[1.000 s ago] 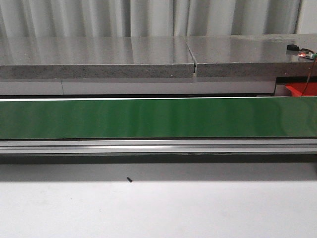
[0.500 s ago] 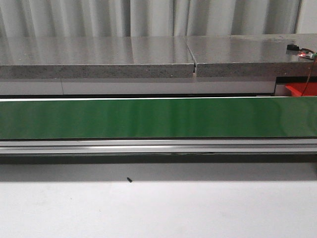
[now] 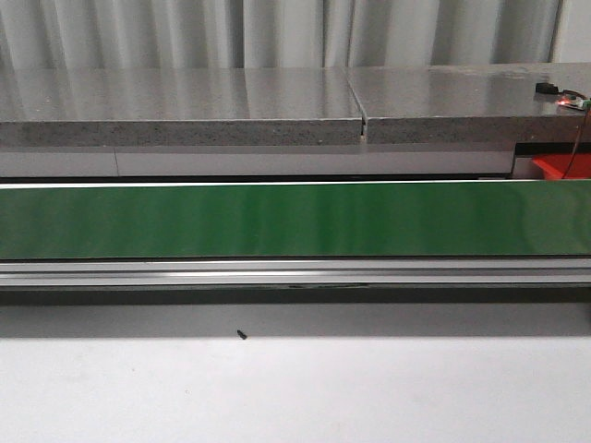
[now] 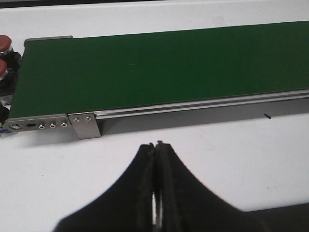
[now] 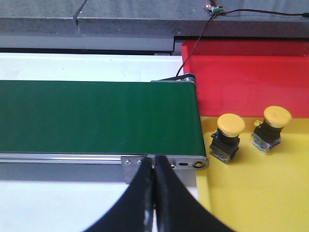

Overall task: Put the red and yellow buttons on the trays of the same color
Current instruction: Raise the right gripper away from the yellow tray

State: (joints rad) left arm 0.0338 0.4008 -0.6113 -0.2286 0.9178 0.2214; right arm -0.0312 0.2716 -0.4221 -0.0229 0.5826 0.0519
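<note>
With the green conveyor belt (image 3: 295, 220) bare along its whole length, the step in hand seemed to be waiting, best done by opening the fingers and poising over the belt's end before a button arrived; both the left gripper (image 4: 155, 150) and the right gripper (image 5: 154, 166) were closed on nothing. I counted two yellow buttons (image 5: 226, 137) on the yellow tray (image 5: 256, 193) beside the belt's end, none on the red tray (image 5: 241, 77) behind it, and two red buttons (image 4: 4, 46) off the belt's opposite end.

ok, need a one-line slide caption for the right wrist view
Right gripper shut and empty beside the green conveyor belt; two yellow buttons sit on the yellow tray, red tray bare.
</note>
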